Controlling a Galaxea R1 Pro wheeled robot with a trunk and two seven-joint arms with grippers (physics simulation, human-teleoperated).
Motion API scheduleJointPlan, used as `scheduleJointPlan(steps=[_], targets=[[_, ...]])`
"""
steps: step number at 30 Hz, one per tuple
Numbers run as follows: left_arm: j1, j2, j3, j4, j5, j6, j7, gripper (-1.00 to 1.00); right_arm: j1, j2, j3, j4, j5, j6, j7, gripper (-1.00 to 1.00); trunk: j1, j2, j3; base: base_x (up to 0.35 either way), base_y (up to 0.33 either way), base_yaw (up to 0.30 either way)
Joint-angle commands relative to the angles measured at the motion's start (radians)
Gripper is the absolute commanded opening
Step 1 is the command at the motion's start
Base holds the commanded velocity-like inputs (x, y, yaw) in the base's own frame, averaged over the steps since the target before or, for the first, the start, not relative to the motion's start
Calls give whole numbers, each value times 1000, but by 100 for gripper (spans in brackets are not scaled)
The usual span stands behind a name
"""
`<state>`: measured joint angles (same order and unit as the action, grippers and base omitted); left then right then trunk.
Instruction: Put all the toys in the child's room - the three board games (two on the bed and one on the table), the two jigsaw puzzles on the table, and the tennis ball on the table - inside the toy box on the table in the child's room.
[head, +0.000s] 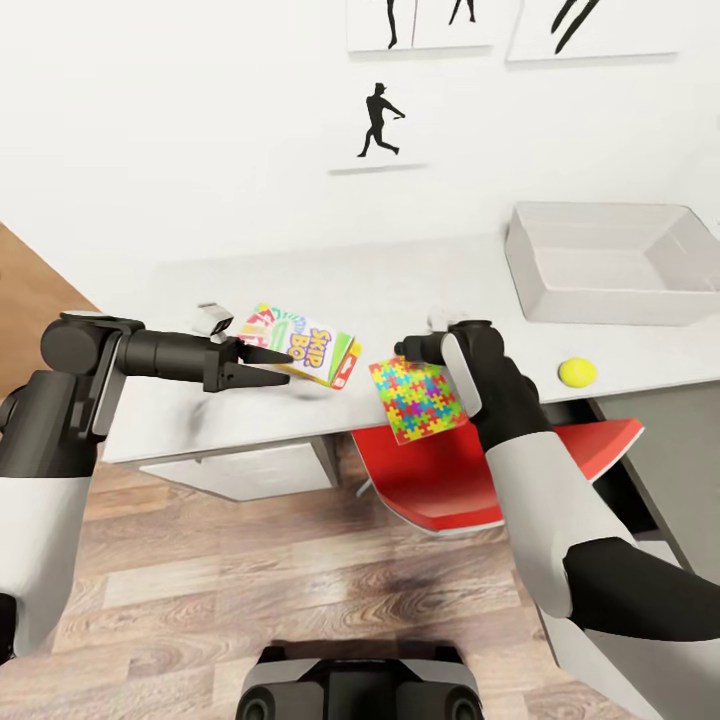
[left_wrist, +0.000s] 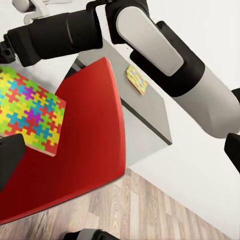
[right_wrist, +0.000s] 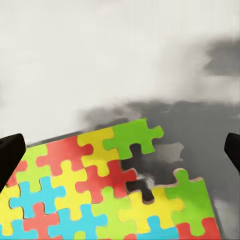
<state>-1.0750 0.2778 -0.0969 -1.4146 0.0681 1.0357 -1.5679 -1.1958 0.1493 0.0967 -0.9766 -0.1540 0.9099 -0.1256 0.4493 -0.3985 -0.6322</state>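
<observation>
Jigsaw puzzle (head: 416, 400) overhangs table (head: 420, 275) edge; right fingers (right_wrist: 10, 152) spread, left fingers' (head: 262, 366) state unclear.

— That pale grey-white desk top (head: 400, 290) is looking smooth and matt, and the shallow light-grey plastic tub (head: 610, 262) is showing a dull sheen.

— The flat multicoloured jigsaw square (head: 417, 400) is looking like printed card, the red moulded chair seat (head: 450, 480) is gleaming, the plank floor (head: 250, 580) is showing wood grain.
</observation>
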Motion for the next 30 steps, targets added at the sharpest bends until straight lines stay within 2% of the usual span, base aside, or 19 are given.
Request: scheduleJointPlan(steps=[1,7,17,24,30], targets=[[-1,1,-2,0,3,11,-1,100,-1,0,1,-8,-11,4,-10,100,1,-2,0,0,0,0],[0,4,2,1,3,11,-1,100,-1,0,1,-54,-11,27,-10,100,1,-2,10,0,0,0],[4,15,36,6,2,11,-2,100,17,-1,-5,-155,-11,86,-11,100,1,-2,26,0,0,0],[10,53,44,15,4,11,-3,100,63,-11,-30,-276,-14,134,-10,100,1,-2,37,0,0,0],[35,94,46,20,9,11,-3,100,139,-40,-61,-425,-24,137,-8,100,1,-2,47,0,0,0]])
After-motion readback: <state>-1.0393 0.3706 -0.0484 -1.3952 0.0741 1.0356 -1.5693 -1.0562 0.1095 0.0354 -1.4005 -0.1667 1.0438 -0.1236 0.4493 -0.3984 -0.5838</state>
